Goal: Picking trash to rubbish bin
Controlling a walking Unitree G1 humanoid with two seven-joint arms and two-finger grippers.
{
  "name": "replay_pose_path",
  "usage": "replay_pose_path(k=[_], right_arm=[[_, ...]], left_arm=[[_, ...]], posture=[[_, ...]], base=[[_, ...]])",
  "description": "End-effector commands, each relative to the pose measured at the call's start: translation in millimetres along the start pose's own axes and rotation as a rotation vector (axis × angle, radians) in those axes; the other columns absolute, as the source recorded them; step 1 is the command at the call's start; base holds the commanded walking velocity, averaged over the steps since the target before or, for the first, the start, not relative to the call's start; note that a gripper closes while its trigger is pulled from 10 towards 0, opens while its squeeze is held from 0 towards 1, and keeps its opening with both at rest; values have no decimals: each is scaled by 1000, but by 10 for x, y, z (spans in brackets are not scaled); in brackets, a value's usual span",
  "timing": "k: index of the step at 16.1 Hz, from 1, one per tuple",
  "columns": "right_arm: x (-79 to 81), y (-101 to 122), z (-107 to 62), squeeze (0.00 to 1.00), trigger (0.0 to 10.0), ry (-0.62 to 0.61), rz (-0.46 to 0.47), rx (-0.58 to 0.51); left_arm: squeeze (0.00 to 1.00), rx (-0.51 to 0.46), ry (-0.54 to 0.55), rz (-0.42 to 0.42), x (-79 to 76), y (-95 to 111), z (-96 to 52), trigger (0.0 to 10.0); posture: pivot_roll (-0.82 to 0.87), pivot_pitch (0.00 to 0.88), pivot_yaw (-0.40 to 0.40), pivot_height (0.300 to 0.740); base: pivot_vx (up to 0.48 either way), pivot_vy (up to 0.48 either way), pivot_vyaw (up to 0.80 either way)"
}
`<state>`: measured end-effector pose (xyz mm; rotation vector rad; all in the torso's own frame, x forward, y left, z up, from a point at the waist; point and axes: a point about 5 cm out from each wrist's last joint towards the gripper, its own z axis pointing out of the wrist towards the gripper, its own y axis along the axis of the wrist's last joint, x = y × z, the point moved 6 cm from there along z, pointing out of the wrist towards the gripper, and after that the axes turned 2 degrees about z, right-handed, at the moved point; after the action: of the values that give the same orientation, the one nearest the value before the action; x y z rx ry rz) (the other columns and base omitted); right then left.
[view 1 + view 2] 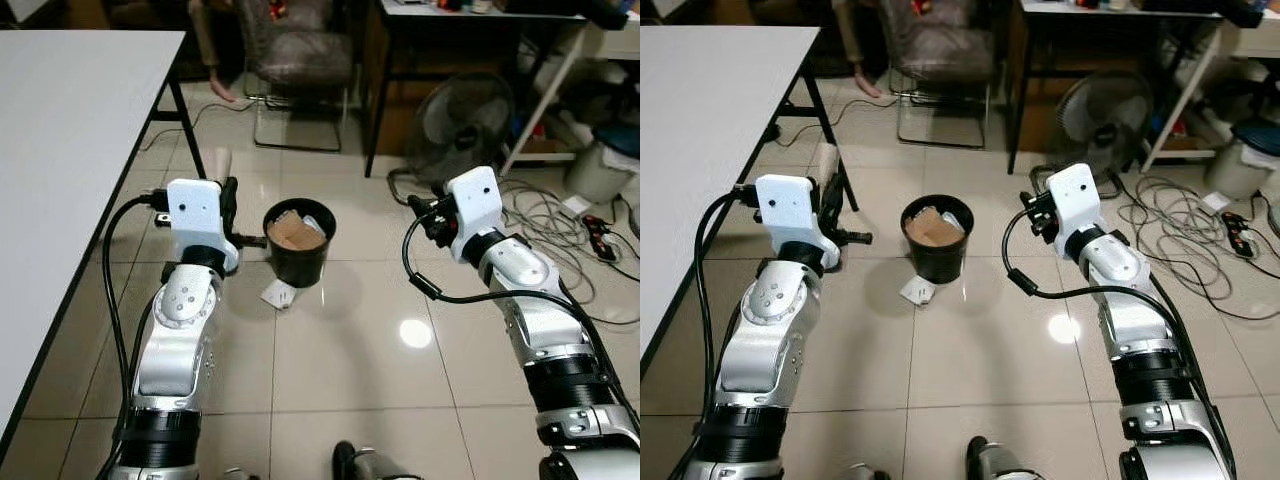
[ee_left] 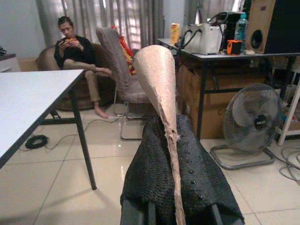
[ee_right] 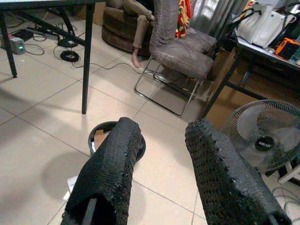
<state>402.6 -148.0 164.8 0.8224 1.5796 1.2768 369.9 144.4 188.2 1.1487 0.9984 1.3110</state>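
Note:
A black round rubbish bin (image 1: 298, 243) stands on the tiled floor between my arms, with brown cardboard and white paper inside. A white paper scrap (image 1: 279, 294) lies on the floor against its near side. My left gripper (image 1: 230, 197) is just left of the bin, pointing level and away, and is shut on a thin tan piece of cardboard (image 2: 159, 79) that sticks out beyond the fingertips. My right gripper (image 3: 159, 154) hovers to the right of the bin at about the same height. It is open, and nothing lies between its fingers (image 3: 112, 159).
A white table (image 1: 70, 120) runs along my left, its black leg (image 1: 185, 120) near the left arm. Behind the bin stand a padded chair (image 1: 300, 60), a desk (image 1: 470, 20) and a floor fan (image 1: 465, 120). Cables (image 1: 560, 230) sprawl at right. A person (image 2: 70, 42) sits at the back.

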Motion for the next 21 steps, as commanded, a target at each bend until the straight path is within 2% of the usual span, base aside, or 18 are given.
replay_pose_path(k=[1,4,9,21], right_arm=[[19,52,1,0,10000,6,4,-17],[57,46,7,0,10000,10,8,-17],[-1,65,23,0,10000,-6,2,-19],[29,58,47,0,10000,-5,0,-18]], left_arm=[[0,16,-16,-10,-25,-28,-11,0],[0,31,-40,-7,-56,-51,-17,0],[0,34,-58,0,-80,-55,-15,0],[0,47,-71,6,-89,-87,-23,0]], posture=[[-151,126,9,740],[-148,127,12,740],[-146,123,15,740],[-139,119,19,740]], base=[[0,0,0],[114,0,0],[474,0,0],[480,0,0]])
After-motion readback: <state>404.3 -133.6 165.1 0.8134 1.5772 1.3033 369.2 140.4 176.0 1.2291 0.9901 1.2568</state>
